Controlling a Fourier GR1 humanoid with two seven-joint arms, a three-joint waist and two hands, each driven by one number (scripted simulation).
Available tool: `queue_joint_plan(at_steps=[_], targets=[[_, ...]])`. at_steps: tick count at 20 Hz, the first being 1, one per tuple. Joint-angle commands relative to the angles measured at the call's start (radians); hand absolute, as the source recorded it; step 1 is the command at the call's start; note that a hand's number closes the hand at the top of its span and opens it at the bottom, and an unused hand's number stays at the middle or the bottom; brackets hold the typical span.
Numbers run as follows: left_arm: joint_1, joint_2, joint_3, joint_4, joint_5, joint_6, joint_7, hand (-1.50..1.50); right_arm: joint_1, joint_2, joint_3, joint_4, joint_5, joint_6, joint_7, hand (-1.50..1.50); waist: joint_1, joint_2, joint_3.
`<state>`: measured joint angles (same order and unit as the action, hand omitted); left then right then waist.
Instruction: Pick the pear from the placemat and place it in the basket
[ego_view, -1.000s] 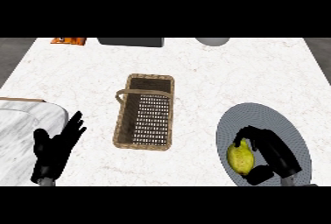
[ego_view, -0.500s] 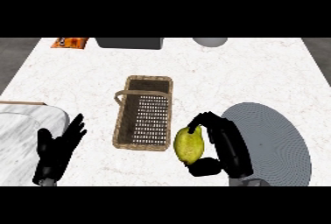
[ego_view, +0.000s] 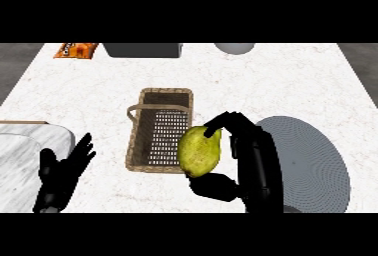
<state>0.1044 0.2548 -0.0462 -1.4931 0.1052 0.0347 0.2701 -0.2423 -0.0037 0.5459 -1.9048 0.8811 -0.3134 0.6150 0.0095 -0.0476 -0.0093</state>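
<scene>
My right hand (ego_view: 247, 160) is curled round a yellow-green pear (ego_view: 199, 151), fingers over its top and thumb under it. The pear hangs at the right rim of the wicker basket (ego_view: 159, 102), overlapping that rim's lower part. The basket is a long rectangle with a mesh floor and a handle on its left side. The round grey placemat (ego_view: 310, 160) lies to the right, partly behind my forearm. My left hand (ego_view: 63, 172) rests open at the lower left, fingers up.
A white slab (ego_view: 22, 160) sits at the left edge beside my left hand. At the counter's far edge are an orange packet (ego_view: 76, 49), a dark grey box (ego_view: 142, 49) and a grey round object (ego_view: 235, 47).
My right hand has carried the pear leftward off the placemat to the basket's right rim. The left hand has stayed put.
</scene>
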Motion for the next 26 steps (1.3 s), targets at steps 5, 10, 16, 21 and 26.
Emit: queue_joint_plan(at_steps=[5,10,16,21,26], targets=[[0.032,0.005,-0.007,0.041,-0.01,0.001,0.034,0.0,-0.23,0.004,0.029,-0.059,0.148,-0.001,0.391,1.5,-0.001,0.011,-0.009],[0.022,-0.005,-0.016,0.036,-0.012,0.005,0.046,0.0,-0.404,0.004,0.023,-0.026,0.206,0.077,0.616,1.5,0.01,0.019,-0.006],[0.023,-0.005,-0.028,0.039,-0.013,-0.012,0.028,0.0,-0.635,0.003,-0.028,0.082,0.215,0.181,0.769,1.5,0.04,0.029,-0.003],[0.023,-0.013,-0.042,0.059,-0.014,-0.026,0.017,0.0,-0.798,0.003,-0.085,0.202,0.175,0.183,0.844,1.5,0.063,0.038,0.0],[-0.023,-0.008,-0.036,0.077,-0.008,-0.035,0.035,0.0,-0.906,0.003,-0.144,0.313,0.1,0.109,0.871,1.5,0.065,0.048,0.003]])
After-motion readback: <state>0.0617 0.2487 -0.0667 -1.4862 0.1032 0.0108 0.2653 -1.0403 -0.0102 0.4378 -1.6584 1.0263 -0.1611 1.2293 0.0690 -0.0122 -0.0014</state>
